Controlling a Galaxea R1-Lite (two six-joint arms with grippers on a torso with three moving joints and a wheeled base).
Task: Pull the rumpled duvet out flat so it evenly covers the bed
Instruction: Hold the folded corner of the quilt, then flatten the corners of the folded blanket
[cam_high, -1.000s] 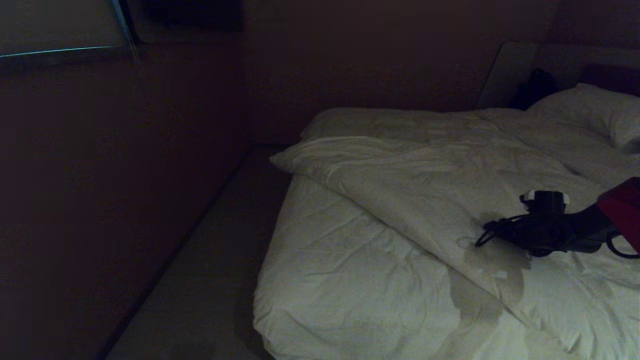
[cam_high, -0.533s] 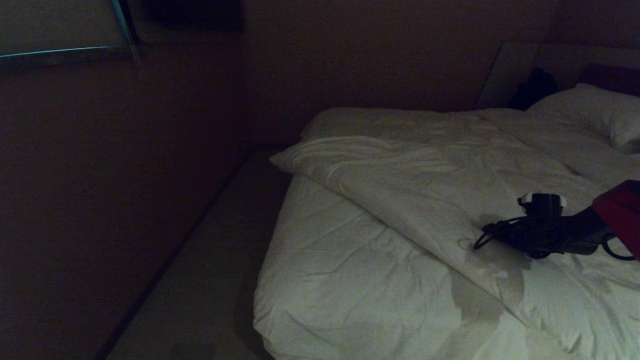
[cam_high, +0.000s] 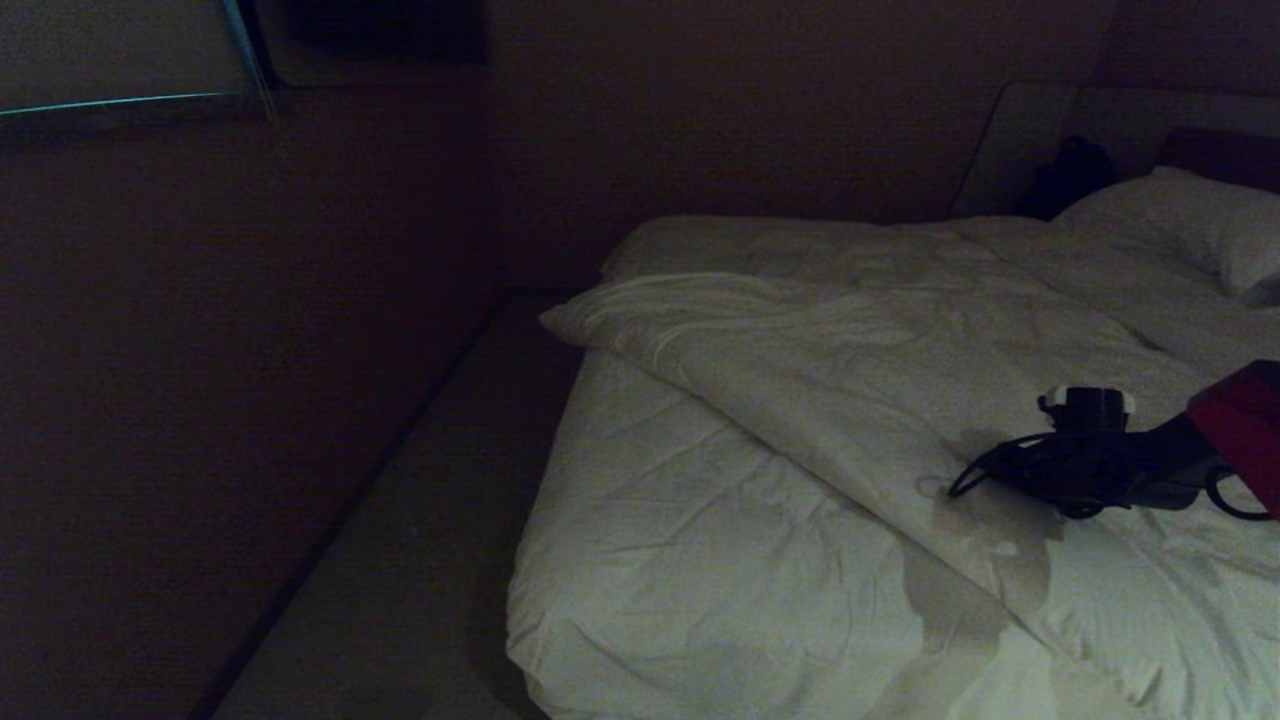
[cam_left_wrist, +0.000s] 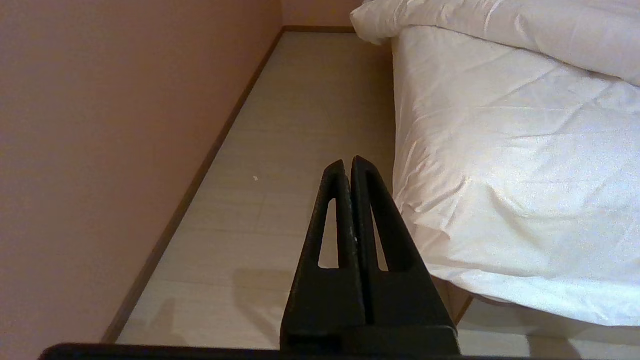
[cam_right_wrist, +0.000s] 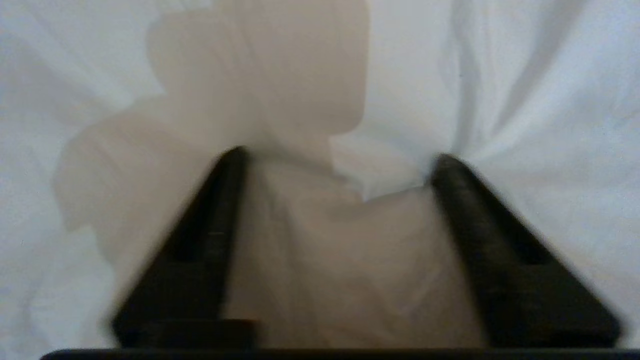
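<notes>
Dim light fills the room, where one wide bed stands beside a strip of pale floor along a plain wall, with one white pillow at its far end and no writing or labels readable anywhere. One rumpled duvet lies folded back diagonally across the mattress, leaving the near sheet bare. Only the right gripper works, its two fingers spread apart and pressed on the duvet's folded edge, while the left gripper hangs over the floor beside the bed, fingers closed on nothing.

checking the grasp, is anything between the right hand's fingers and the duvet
Nothing: in the right wrist view the right hand has its fingers apart, tips pressed on the duvet, only duvet fabric between them.
</notes>
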